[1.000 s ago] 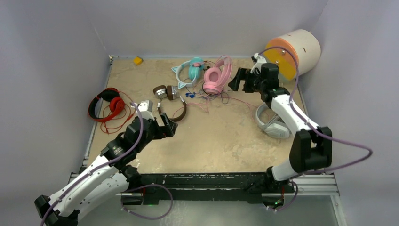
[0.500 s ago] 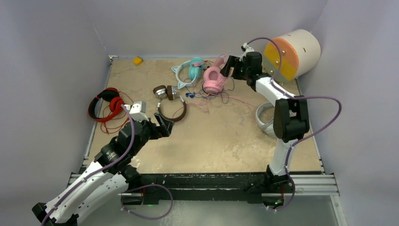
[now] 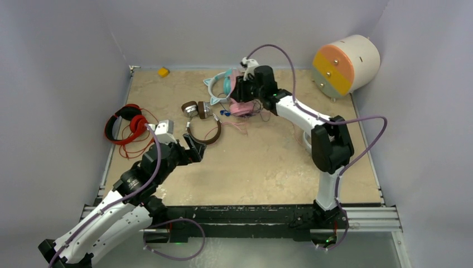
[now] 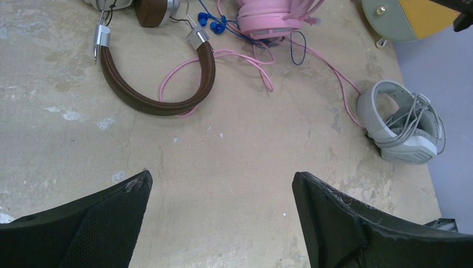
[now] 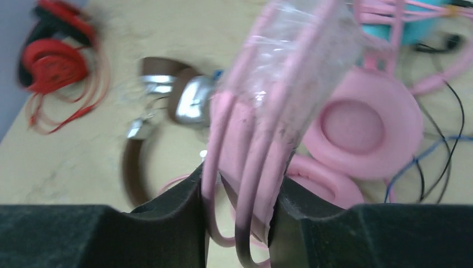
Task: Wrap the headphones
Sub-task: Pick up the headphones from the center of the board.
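Note:
The pink headphones point(image 5: 362, 123) lie at the back middle of the table. My right gripper point(image 5: 241, 178) is shut on their headband point(image 5: 262, 139), which passes between the two fingers. From above, the right gripper point(image 3: 244, 92) covers most of the pink headphones point(image 3: 242, 107). The brown headphones point(image 4: 156, 84) with silver cups lie flat to their left, amid pink and blue cords. My left gripper point(image 4: 220, 181) hangs open and empty over bare table just short of the brown headphones point(image 3: 203, 125). The grey-white headphones point(image 4: 401, 125), cable bundled on them, rest at the right.
Red headphones point(image 3: 125, 124) with a loose red cord lie at the left edge. Teal cat-ear headphones point(image 3: 222, 85) sit behind the brown pair. A cylinder point(image 3: 346, 62) with an orange, yellow and grey face stands at the back right. A small yellow object point(image 3: 163, 71) is at the back left.
My right arm swung left from beside the cylinder to the pink headphones, and its jaws closed on the headband. My left arm stayed almost still.

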Robot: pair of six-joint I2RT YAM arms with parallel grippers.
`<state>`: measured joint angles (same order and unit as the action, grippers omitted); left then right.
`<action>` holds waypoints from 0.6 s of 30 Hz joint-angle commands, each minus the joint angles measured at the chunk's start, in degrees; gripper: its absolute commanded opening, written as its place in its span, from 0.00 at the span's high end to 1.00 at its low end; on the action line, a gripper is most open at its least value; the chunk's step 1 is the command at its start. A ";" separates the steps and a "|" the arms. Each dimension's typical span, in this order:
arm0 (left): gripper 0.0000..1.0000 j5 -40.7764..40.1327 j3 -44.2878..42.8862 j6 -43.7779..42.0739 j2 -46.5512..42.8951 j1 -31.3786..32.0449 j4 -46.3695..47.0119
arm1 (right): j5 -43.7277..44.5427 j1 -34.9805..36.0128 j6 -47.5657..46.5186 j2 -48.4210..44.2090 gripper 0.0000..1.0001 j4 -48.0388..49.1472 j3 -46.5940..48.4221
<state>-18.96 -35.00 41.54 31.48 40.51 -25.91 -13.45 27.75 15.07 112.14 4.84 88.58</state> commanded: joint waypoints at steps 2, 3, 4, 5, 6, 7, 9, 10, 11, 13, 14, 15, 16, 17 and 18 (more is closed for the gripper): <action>0.05 -0.38 -0.82 1.15 -0.24 -0.26 -0.55 | -4.47 7.25 -5.28 -9.67 0.64 4.78 -0.91; 0.05 -0.64 -1.04 1.36 -0.42 -0.26 -1.12 | -4.55 7.99 -5.51 -11.66 0.67 5.27 -1.60; 0.05 -1.18 -1.30 1.66 -0.62 -0.26 -1.76 | -4.48 8.55 -5.69 -13.09 0.70 5.65 -2.30; 0.05 -1.77 -1.62 1.90 -0.81 -0.24 -2.59 | -4.37 8.84 -5.79 -14.78 0.71 5.92 -2.94; 0.05 -2.35 -1.86 1.96 -1.02 -0.26 -3.35 | -4.17 8.97 -5.62 -16.43 0.72 6.13 -3.64; 0.05 -2.83 -2.05 2.04 -1.27 -0.26 -3.97 | -4.01 8.99 -5.52 -18.13 0.73 6.22 -4.29; 0.05 -3.43 -2.25 2.05 -1.81 -0.26 -4.85 | -3.63 9.08 -5.45 -21.60 0.73 6.33 -5.72; 0.05 -3.48 -2.18 2.13 -2.03 -0.26 -5.00 | -3.18 9.05 -5.29 -23.42 0.73 6.21 -6.43; 0.05 -3.35 -2.18 2.19 -2.17 -0.25 -5.10 | -2.74 9.08 -5.01 -25.16 0.73 5.72 -7.15; 0.06 -2.86 -2.16 2.31 -2.33 -0.25 -4.98 | -2.70 9.02 -4.63 -28.50 0.72 4.70 -8.95; 0.06 -2.60 -2.15 2.32 -2.29 -0.26 -4.88 | -3.40 9.07 -4.45 -30.08 0.72 4.66 -9.96; 0.06 -2.27 -2.17 2.25 -2.25 -0.20 -4.59 | -4.32 9.09 -4.10 -31.82 0.72 4.77 -10.71; 0.06 -1.82 -2.17 2.12 -2.21 -0.22 -4.28 | -5.48 9.13 -3.80 -33.29 0.72 4.82 -11.02; 0.07 -1.34 -2.13 1.92 -2.05 -0.21 -3.72 | -7.00 9.14 -3.55 -34.52 0.73 4.66 -10.81; 0.07 -0.81 -2.14 1.74 -1.89 -0.24 -3.27 | -8.69 9.28 -3.34 -35.42 0.73 4.09 -9.94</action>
<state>-20.97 -35.03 42.92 29.52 40.51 -30.98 -17.32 36.51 11.57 82.15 4.58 77.52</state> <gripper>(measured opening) 0.936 0.278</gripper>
